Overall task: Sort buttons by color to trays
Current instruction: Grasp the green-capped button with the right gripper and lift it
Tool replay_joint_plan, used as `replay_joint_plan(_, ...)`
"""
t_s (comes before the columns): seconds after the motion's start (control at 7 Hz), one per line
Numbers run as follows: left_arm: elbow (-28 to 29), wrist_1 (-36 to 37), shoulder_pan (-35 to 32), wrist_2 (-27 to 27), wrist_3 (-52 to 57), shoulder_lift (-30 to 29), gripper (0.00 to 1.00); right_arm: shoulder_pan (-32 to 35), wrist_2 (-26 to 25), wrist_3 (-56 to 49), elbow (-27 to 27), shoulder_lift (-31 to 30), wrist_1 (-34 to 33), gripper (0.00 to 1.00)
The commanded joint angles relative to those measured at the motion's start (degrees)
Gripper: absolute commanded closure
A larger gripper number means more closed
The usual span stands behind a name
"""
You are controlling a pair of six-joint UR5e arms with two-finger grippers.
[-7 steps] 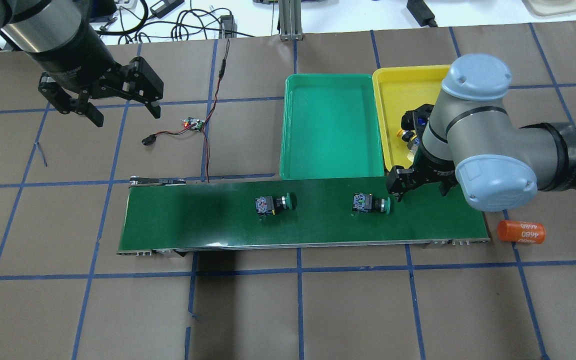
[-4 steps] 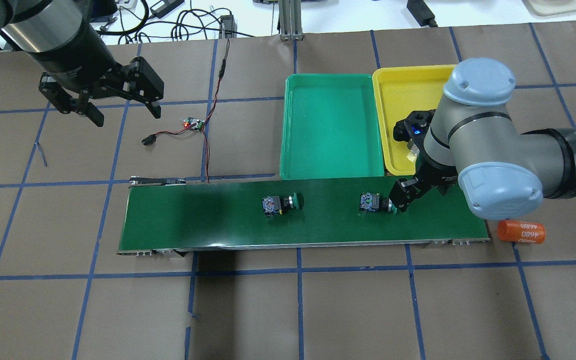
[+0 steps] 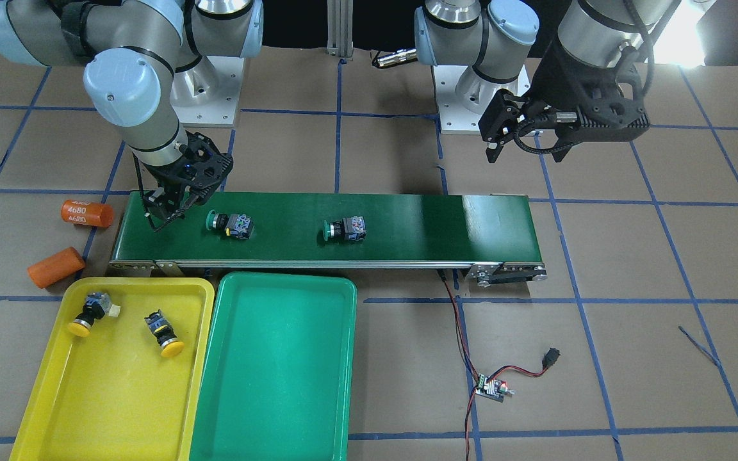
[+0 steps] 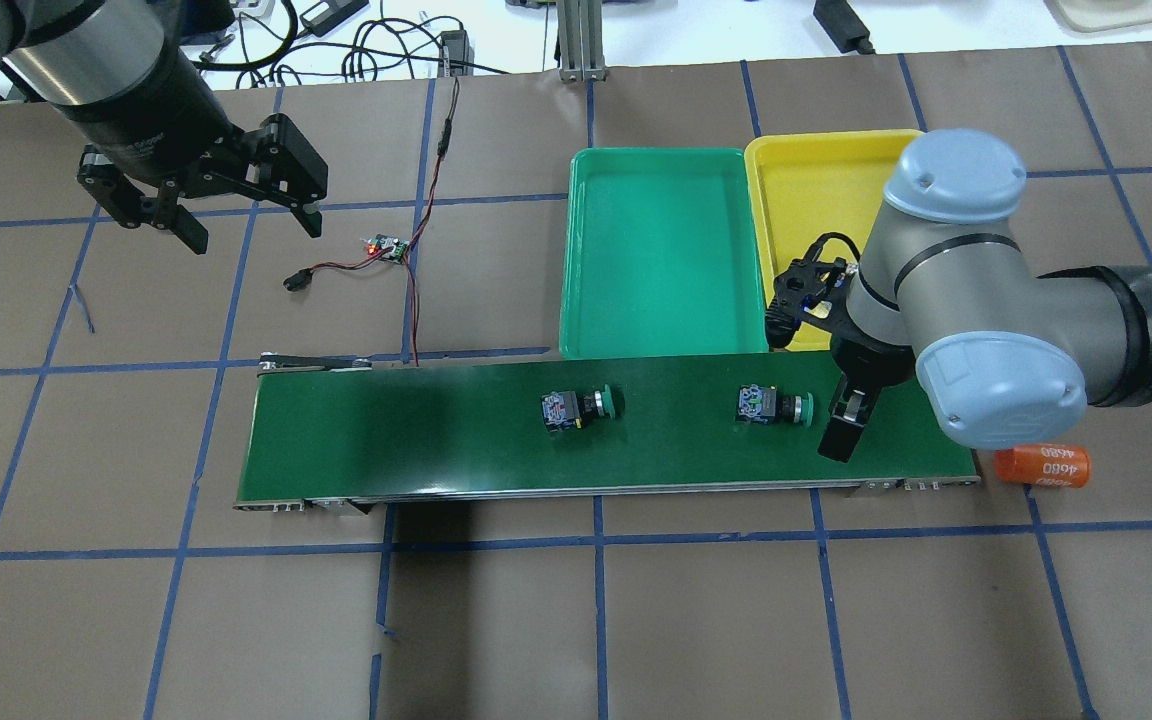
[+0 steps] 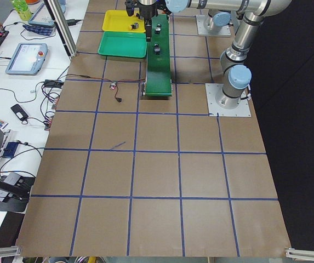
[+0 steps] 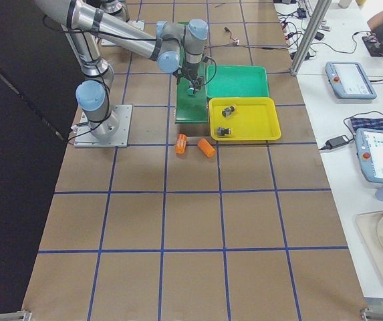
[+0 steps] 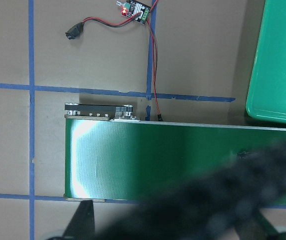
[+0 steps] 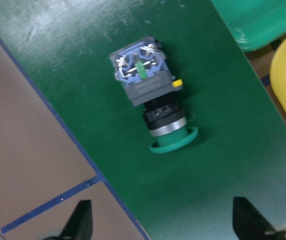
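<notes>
- Belt [image 4: 436, 440]: both green buttons lie on it, on their sides. Each has shifted toward the right arm's end over the last second, so the belt appears to be running.
- Green tray [image 4: 666, 250]: nothing in it, so the green half of the sort is not begun.
- Yellow tray [image 3: 106, 397]: holds both yellow buttons [image 3: 90, 310] [image 3: 164, 333], lying apart. That colour looks finished.
- Right gripper [image 8: 163, 220]: a second ago it was at the yellow tray's near edge. It has since swung over the belt's end and turned. Jaws are spread wide and hold nothing. It hangs just past the cap of the nearer green button [image 4: 774, 407], which is not yet between the fingers. Judged step: lining up for this pick.
- Left gripper [image 4: 249, 225]: unchanged; jaws apart, empty, hovering high above the belt's left end.
- Second green button [image 4: 581, 408]: mid-belt, well short of the right gripper, untouched.
- Risk: the target is drifting, so a late closure could catch the cap rim only.
</notes>
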Motion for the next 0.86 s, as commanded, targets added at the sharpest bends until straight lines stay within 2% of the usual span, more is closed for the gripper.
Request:
replay_joint_plan(0.0,-0.1,0.0,0.0,0.0,0.0,0.0,0.00,0.0,0.2,-10.5,1.2,0.4,-4.9,0.02)
replay_joint_plan(0.14,-0.1,0.0,0.0,0.0,0.0,0.0,0.00,0.0,0.3,-13.5,2.8,0.7,-7.6,0.09)
replay_joint_plan(0.43,-0.1,0.0,0.0,0.0,0.0,-0.1,0.00,0.1,2.0,-13.8,6.6,0.8,-15.0,0.12)
replay_joint_plan(0.57,-0.1,0.1,0.1,0.0,0.1,-0.1,0.00,0.1,2.7,-13.8,6.9,0.8,-16.0,0.19)
replay_joint_plan(0.71,-0.1,0.1,0.0,0.0,0.1,-0.1,0.00,0.1,2.8,-13.9,6.8,0.8,-16.0,0.48)
